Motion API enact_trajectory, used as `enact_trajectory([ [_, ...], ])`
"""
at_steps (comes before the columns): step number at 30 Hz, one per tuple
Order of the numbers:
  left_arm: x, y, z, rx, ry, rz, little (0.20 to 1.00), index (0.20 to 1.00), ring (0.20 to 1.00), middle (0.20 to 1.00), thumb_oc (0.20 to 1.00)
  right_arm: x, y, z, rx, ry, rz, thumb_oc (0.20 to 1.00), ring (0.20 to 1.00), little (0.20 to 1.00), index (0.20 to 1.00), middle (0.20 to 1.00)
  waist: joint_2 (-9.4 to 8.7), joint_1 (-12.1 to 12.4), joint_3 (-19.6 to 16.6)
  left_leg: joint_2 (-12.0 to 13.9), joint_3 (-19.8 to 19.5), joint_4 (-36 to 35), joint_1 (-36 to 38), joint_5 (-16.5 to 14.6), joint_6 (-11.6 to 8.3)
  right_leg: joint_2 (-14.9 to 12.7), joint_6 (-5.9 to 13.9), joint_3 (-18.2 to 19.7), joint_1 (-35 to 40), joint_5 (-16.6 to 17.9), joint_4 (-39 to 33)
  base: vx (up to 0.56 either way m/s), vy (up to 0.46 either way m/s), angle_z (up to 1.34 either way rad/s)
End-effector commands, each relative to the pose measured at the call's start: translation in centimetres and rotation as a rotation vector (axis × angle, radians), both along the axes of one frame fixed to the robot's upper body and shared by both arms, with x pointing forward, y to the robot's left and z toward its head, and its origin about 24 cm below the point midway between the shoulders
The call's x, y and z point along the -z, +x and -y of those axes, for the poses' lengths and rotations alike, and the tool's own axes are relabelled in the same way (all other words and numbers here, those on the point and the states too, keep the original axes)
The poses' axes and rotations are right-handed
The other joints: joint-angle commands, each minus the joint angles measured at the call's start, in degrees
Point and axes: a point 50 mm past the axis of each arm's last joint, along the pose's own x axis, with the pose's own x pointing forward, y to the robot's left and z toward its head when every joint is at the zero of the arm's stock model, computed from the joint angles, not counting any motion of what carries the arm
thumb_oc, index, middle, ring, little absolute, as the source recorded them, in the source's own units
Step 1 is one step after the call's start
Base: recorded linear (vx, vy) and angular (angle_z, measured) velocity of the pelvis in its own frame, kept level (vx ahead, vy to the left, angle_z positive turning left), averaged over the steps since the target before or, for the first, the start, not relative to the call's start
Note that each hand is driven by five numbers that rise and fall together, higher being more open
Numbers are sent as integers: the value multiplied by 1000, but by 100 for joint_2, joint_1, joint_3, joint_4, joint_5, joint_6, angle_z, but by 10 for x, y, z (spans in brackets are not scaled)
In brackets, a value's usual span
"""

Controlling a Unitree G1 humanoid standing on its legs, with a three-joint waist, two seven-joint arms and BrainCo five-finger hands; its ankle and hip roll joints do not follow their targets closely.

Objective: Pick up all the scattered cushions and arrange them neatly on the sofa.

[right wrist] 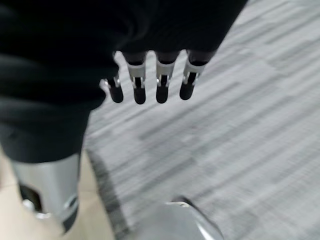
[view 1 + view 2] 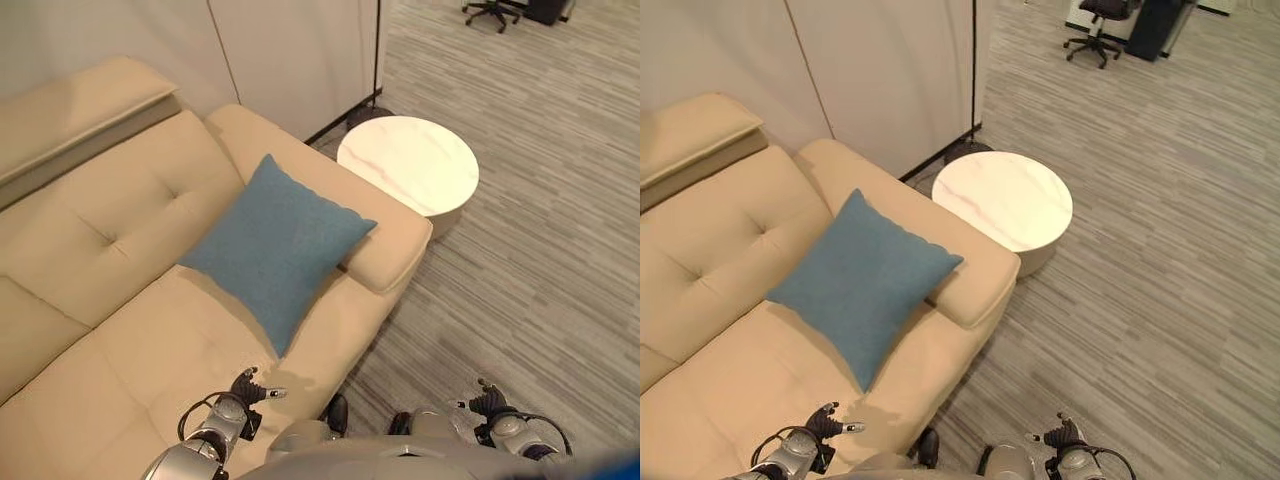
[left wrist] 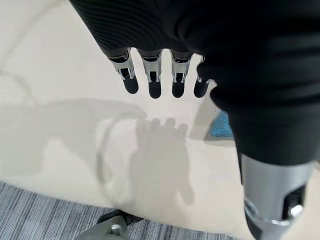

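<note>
The blue cushion (image 2: 275, 247) leans on one corner against the sofa (image 2: 120, 250) backrest and armrest, well apart from both hands. The left hand (image 2: 243, 392) hangs over the seat edge and the right hand (image 2: 490, 403) over the floor (image 2: 540, 250), fingers relaxed, holding nothing. Propped so steeply, the cushion could slide flat or tip towards the armrest if a hand nudges it.
</note>
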Motion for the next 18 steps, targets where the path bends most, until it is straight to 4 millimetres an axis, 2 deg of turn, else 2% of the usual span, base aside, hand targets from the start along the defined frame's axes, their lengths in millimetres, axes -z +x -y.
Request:
enact_trajectory([
  [1, 0, 5, 6, 30, -1, 16, 1000, 1000, 1000, 1000, 1000, -3, -5, 17, 2, -52, -23, 1000, 1000, 1000, 1000, 1000, 6, -270, 41, 279, 150, 439, -259, -329, -422, 336, 225, 820, 307, 1203, -1213, 117, -235, 93],
  [2, 0, 5, 6, 25, -2, 15, 1000, 1000, 1000, 1000, 1000, -2, -7, 16, 7, -49, -29, 1000, 1000, 1000, 1000, 1000, -42, -293, 15, 282, 81, 397, -243, -319, -484, 264, 275, 766, 413, 1353, -1473, 112, -222, 123],
  [4, 1, 1, 7, 13, -6, 5, 1000, 1000, 1000, 1000, 1000, -1, -9, 16, 9, -48, -35, 1000, 1000, 1000, 1000, 1000, -83, -291, -43, 322, 86, 329, -200, -313, -531, 212, 292, 583, 561, 1423, -1696, 108, -212, 119],
  [7, 2, 0, 8, -1, -17, 3, 1000, 1000, 1000, 1000, 1000, -2, -7, 18, 22, -47, -26, 1000, 1000, 1000, 1000, 1000, -129, -275, -99, 482, 34, 297, -162, -294, -650, 326, 249, 461, 852, 1379, -1937, 104, -265, 68],
  [9, 2, 1, 11, -6, -24, 1, 1000, 1000, 1000, 1000, 1000, -5, -4, 24, 27, -62, -15, 1000, 1000, 1000, 1000, 1000, -166, -259, -40, 608, 56, 528, -382, -247, -770, 403, 177, 267, 1021, 1293, -2086, -2, -239, 69],
  [11, 3, 1, 13, -5, -29, 1, 1000, 1000, 1000, 1000, 1000, -5, -5, 26, 31, -65, -18, 1000, 1000, 1000, 1000, 1000, -183, -266, -24, 641, 185, 660, -518, -214, -756, 415, 138, 118, 1107, 1247, -2162, -28, -132, 84],
  [13, 3, 0, 15, 1, -32, 1, 1000, 1000, 1000, 1000, 1000, -5, -8, 28, 35, -69, -21, 1000, 1000, 1000, 1000, 1000, -206, -275, -11, 709, 577, 842, -668, -211, -707, 403, 91, -86, 1170, 1155, -2210, -39, -97, 76],
  [14, 3, 0, 15, 3, -35, 0, 1000, 1000, 1000, 1000, 1000, -5, -11, 29, 45, -67, -26, 1000, 1000, 1000, 1000, 1000, -211, -290, -2, 809, 1020, 924, -754, -198, -652, 402, 50, -306, 1210, 1094, -2241, -31, -78, 76],
  [17, 3, 0, 13, 3, -32, -2, 1000, 1000, 1000, 1000, 1000, -3, -15, 28, 71, -53, -33, 1000, 1000, 1000, 1000, 1000, -210, -362, -20, 918, 1718, 998, -769, -255, -579, 398, 33, -671, 1252, 1011, -2244, 27, -20, 120],
  [18, 3, -2, 11, -3, -30, -5, 1000, 1000, 1000, 1000, 1000, -2, -16, 27, 67, -49, -39, 1000, 1000, 1000, 1000, 1000, -208, -345, -14, 904, 1738, 937, -693, -297, -573, 408, 37, -712, 1308, 1023, -2244, 115, 47, 74],
])
